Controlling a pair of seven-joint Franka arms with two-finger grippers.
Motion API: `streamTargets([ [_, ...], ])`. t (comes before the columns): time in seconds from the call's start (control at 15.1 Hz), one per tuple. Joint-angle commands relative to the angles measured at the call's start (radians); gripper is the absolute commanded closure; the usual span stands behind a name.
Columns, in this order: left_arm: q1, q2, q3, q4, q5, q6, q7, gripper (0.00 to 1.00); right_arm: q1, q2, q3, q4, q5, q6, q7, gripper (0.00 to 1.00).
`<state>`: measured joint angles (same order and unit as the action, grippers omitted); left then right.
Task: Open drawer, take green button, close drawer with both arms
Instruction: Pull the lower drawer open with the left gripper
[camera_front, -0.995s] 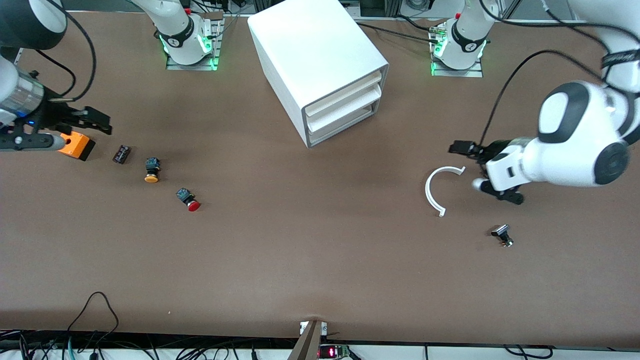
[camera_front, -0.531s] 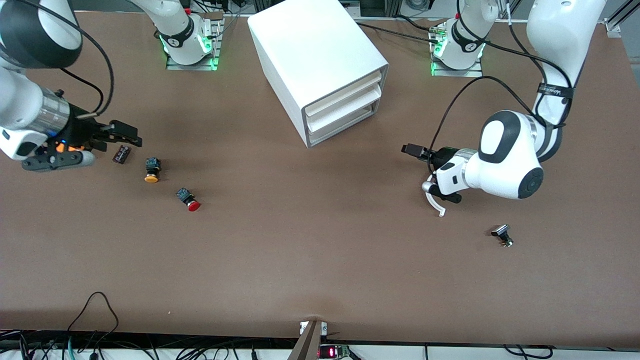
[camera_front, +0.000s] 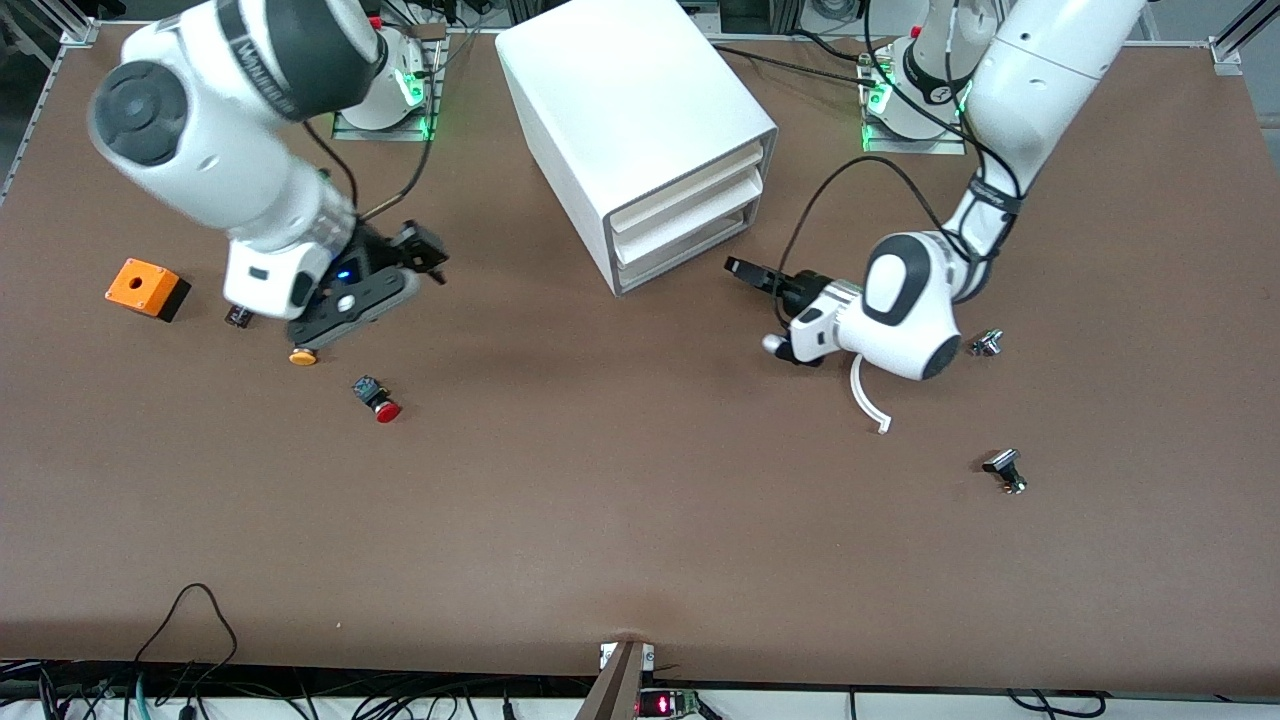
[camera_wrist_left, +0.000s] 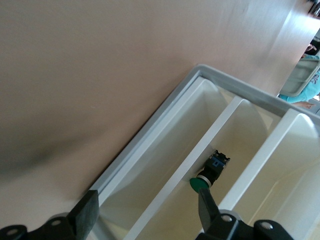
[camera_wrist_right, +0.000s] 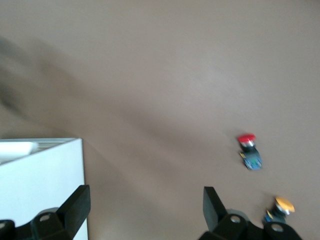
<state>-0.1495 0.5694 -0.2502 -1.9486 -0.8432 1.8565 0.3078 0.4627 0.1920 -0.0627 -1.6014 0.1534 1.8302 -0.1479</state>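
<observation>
The white cabinet (camera_front: 630, 110) stands near the arms' bases. All three drawers look shut, and the lowest drawer (camera_front: 690, 244) sits just above the table. My left gripper (camera_front: 762, 300) is open and empty, over the table in front of the drawer face. In the left wrist view the left gripper (camera_wrist_left: 147, 210) faces the cabinet front (camera_wrist_left: 240, 82). There the green button (camera_wrist_left: 210, 172) lies inside, between two white tray edges; I cannot tell in which drawer. My right gripper (camera_front: 415, 265) is open and empty over the table beside the cabinet, and the right wrist view shows it (camera_wrist_right: 144, 202) open too.
An orange box (camera_front: 147, 288), a small black part (camera_front: 238, 316), a yellow-capped button (camera_front: 303, 355) and a red-capped button (camera_front: 378, 400) lie toward the right arm's end. A white curved piece (camera_front: 868, 395) and two small metal parts (camera_front: 987, 343) (camera_front: 1005, 470) lie toward the left arm's end.
Both arms have swung in toward the cabinet. The left gripper moved from over the curved piece to in front of the drawers. The right gripper moved from the orange box toward the cabinet.
</observation>
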Motion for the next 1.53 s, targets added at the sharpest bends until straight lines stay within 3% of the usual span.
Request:
streamTargets([
  [0.0, -0.056, -0.022, 0.006, -0.071, -0.068, 0.042, 0.027, 0.12, 0.016, 0.03, -0.012, 0.064, 0.009, 0.011, -0.067, 0.0],
  [0.33, -0.09, -0.022, -0.021, -0.119, -0.088, 0.047, 0.03, 0.14, 0.117, 0.179, -0.008, 0.259, 0.002, 0.012, -0.199, 0.0],
  [0.46, -0.09, -0.022, -0.041, -0.136, -0.094, 0.055, 0.048, 0.2, 0.16, 0.227, -0.008, 0.317, -0.073, 0.012, -0.197, 0.0],
  [0.73, -0.09, -0.02, -0.07, -0.162, -0.094, 0.11, 0.07, 0.31, 0.194, 0.241, -0.008, 0.328, -0.104, 0.023, -0.2, 0.0],
  [0.8, -0.09, -0.019, -0.075, -0.165, -0.094, 0.122, 0.071, 0.39, 0.194, 0.241, -0.008, 0.328, -0.104, 0.024, -0.203, 0.0],
  [0.93, -0.09, -0.019, -0.075, -0.161, -0.09, 0.128, 0.083, 0.94, 0.192, 0.244, -0.008, 0.328, -0.104, 0.03, -0.206, 0.0],
  [1.0, -0.088, -0.017, -0.073, -0.155, -0.079, 0.13, 0.086, 1.0, 0.192, 0.244, -0.008, 0.328, -0.104, 0.041, -0.208, 0.0],
  [1.13, -0.076, -0.019, -0.04, -0.136, -0.073, 0.139, 0.089, 1.0, 0.192, 0.244, -0.008, 0.328, -0.104, 0.046, -0.206, 0.0],
  [1.26, -0.068, -0.022, 0.037, -0.101, -0.067, 0.182, 0.089, 1.0, 0.194, 0.247, -0.008, 0.328, -0.104, 0.046, -0.2, 0.0],
  [1.46, -0.05, -0.014, 0.121, 0.005, -0.065, 0.184, 0.083, 1.0, 0.192, 0.247, -0.008, 0.328, -0.104, 0.044, -0.208, 0.0],
])
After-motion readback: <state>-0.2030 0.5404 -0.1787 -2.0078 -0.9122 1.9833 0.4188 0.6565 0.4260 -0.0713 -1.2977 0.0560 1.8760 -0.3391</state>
